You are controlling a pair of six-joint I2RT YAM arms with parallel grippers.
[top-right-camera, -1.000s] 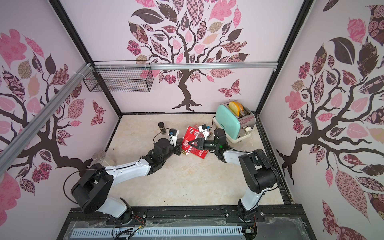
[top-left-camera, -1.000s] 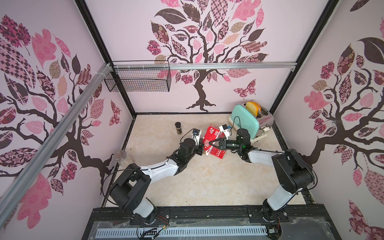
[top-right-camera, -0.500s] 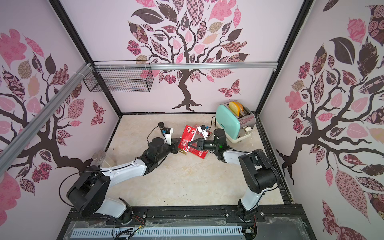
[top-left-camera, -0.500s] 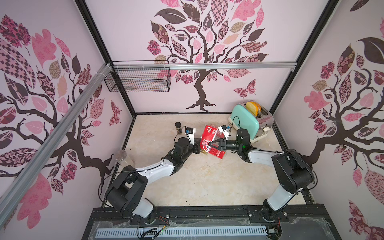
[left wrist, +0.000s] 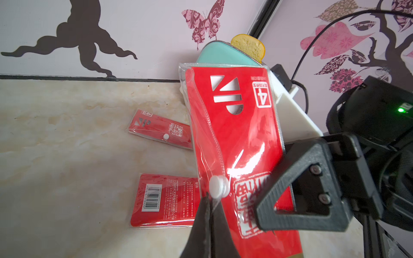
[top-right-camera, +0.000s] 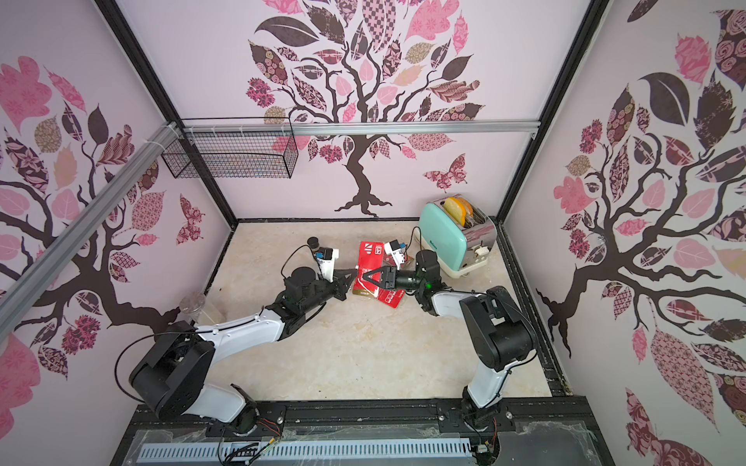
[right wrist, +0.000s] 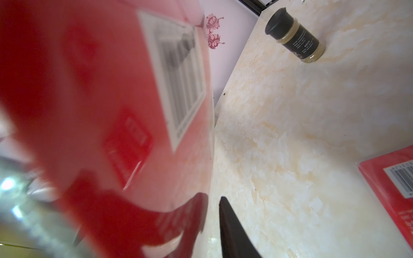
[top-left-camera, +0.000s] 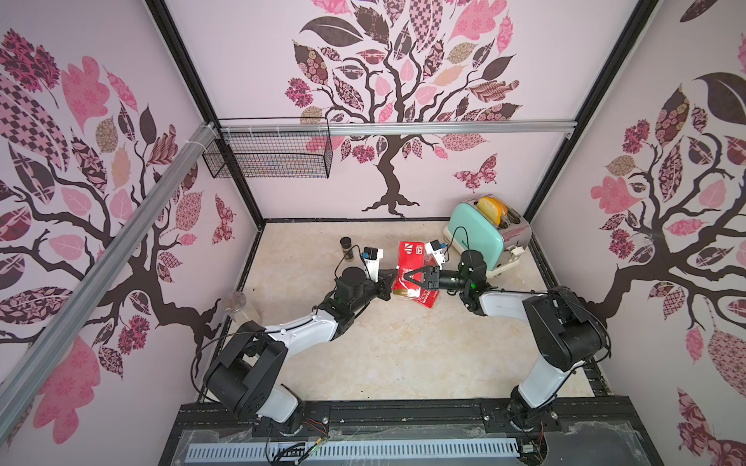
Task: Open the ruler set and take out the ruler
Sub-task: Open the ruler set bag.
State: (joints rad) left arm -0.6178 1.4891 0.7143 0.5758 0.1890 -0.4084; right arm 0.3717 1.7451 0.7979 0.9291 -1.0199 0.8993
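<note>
The ruler set [left wrist: 234, 134], a red card in a clear pouch, stands upright above the table in both top views [top-left-camera: 411, 260] [top-right-camera: 371, 258]. My left gripper [left wrist: 209, 197] is shut on the pouch's clear flap edge, right beside the white snap [left wrist: 218, 188]. My right gripper [top-left-camera: 405, 277] reaches in from the other side. Its jaws are open around the pouch's lower part, and one finger [right wrist: 232, 227] stands apart from the red back [right wrist: 100, 89]. The ruler is hidden inside.
Two more red pouches [left wrist: 161, 131] [left wrist: 163, 201] lie flat on the table under the held one. A dark spice jar [top-left-camera: 346, 247] stands behind my left arm, a mint toaster [top-left-camera: 480, 238] at the back right, and a clear cup [top-left-camera: 236, 302] by the left wall.
The right gripper's jaws have widened off the pouch. The left gripper has shifted slightly left and still grips the flap.
</note>
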